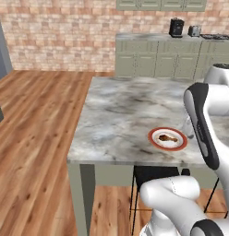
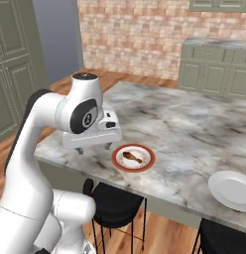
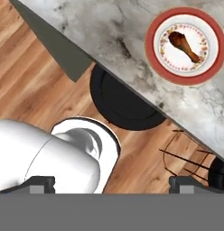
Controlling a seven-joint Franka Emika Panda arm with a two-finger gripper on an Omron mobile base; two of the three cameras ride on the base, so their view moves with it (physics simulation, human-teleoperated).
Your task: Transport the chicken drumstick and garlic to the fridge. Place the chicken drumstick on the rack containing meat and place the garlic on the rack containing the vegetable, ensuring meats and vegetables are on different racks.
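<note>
The chicken drumstick, orange-brown, lies on a red-rimmed plate near the front edge of the marble island. My gripper hangs open over that front edge, just left of the plate in the right base view, and points down. Its dark fingertips stand wide apart with nothing between them. In the hand view the plate sits at the upper right. The garlic, the fridge and its racks are out of view.
An empty white plate rests further right on the island. Black stools stand under the front edge. Cabinets with a coffee machine and a toaster line the back wall. Wooden floor lies to the left.
</note>
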